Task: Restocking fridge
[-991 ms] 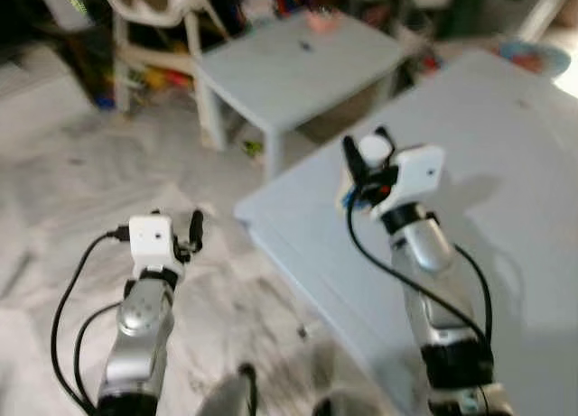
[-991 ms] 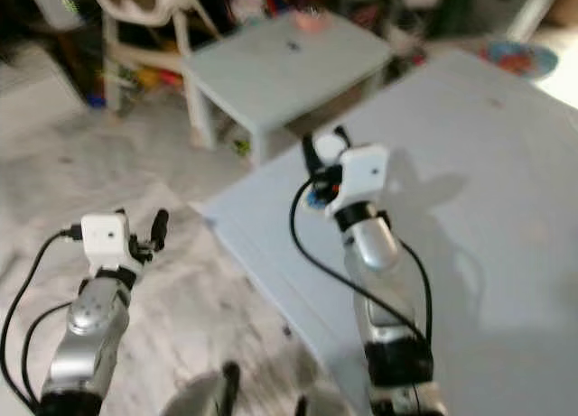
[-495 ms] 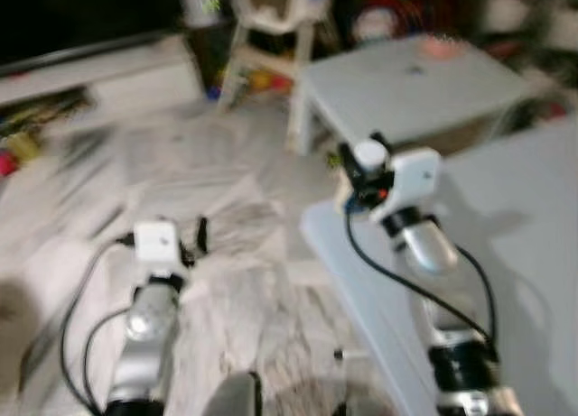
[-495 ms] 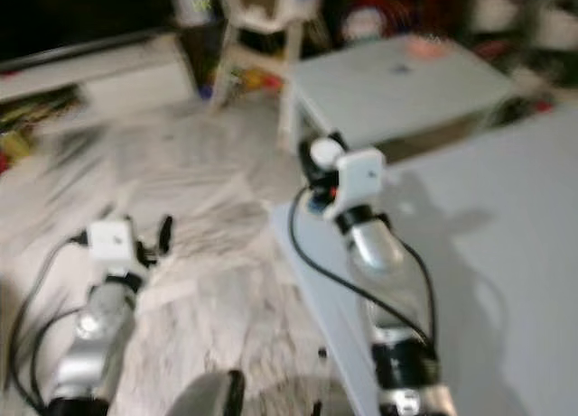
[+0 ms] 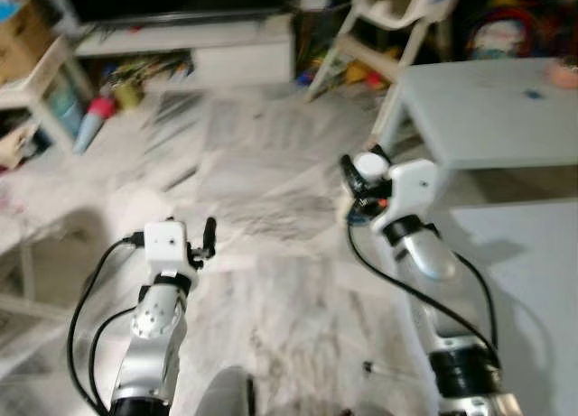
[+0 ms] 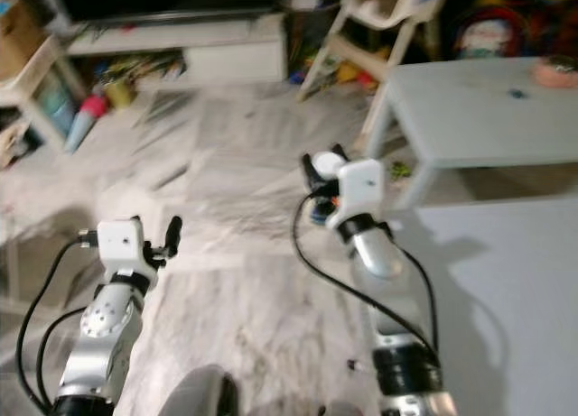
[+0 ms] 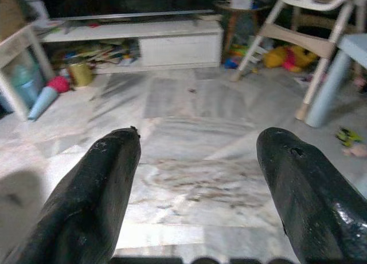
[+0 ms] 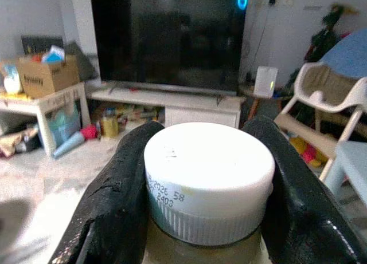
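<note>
White plastic capped the small round jar point(image 8: 209, 181) that sat squarely between the right gripper's point(image 5: 361, 174) two long black fingers point(image 8: 117, 189), which pressed against the lid's opposite sides and held the jar upright, its ribbed lid rim and a printed date code facing the wrist camera. The jar's contents looked yellowish below the lid, though too little showed to say more. The right gripper carried the jar raised in front of the robot, above the pale marbled stone floor point(image 5: 262, 190) and near the corner of a light grey low table point(image 5: 492, 118).

The left gripper point(image 5: 203, 240) hung lower on the robot's left with its fingers point(image 7: 97, 195) spread wide apart and nothing between them, above the bare floor.

Beyond the floor stood a long white low TV cabinet point(image 7: 143, 43) with a large dark flat television screen point(image 8: 166, 43) on top. A white high chair point(image 8: 330, 101) stood beside the cabinet, with toys scattered under it. A brown cardboard box point(image 8: 43, 75) rested on a small white side table point(image 8: 40, 112) well off to the robot's left.
</note>
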Controlling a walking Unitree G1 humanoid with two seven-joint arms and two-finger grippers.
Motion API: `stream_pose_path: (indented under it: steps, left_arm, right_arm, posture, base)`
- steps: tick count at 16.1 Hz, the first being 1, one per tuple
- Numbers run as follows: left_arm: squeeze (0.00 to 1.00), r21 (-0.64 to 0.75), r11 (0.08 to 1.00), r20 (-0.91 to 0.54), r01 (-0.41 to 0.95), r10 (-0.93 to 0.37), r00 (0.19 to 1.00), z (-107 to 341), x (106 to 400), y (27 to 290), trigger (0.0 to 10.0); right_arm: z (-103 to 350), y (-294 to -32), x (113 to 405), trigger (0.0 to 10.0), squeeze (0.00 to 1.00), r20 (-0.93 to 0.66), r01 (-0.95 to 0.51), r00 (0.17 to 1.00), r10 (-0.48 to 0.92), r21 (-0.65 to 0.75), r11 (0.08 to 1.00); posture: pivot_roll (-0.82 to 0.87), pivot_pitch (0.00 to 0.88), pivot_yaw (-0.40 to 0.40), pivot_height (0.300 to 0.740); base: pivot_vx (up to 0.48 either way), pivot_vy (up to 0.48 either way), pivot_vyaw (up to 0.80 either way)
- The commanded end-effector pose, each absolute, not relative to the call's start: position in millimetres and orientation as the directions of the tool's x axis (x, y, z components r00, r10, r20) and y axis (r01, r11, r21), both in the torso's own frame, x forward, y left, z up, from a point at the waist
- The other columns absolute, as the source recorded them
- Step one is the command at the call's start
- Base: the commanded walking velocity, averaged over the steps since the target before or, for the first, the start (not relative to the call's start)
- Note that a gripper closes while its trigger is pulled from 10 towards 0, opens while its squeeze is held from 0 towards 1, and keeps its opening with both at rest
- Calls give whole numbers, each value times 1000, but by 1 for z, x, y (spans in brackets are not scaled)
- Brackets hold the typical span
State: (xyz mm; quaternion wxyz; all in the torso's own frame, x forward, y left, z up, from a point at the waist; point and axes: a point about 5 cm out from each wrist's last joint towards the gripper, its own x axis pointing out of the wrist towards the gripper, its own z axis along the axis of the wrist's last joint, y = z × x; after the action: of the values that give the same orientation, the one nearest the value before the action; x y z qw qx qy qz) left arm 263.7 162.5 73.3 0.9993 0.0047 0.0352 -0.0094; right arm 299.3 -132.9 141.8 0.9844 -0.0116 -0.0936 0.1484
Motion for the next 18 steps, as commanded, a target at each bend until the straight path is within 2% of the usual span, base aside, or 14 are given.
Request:
stream_pose_path:
  steps: [1,11,18]
  left_arm:
    - [0,34,999,-83,-12,15,996,72,261,173,10000]
    - [0,74,997,-83,1,5,997,73,264,171,10000]
    - [0,83,997,-86,7,1,996,72,267,170,10000]
  right_arm:
    - [148,-121,300,10000,0,209,-326,922,327,-41,945]
    - [147,-119,303,10000,0,209,-335,918,336,-42,941]
    - [143,-128,305,10000,0,201,-294,934,295,-35,955]
  posture:
    - [60,84,7,740]
    - [65,73,6,740]
    - [60,72,9,740]
  base:
    - [0,480,800]
    - [0,468,783]
    - [0,480,0]
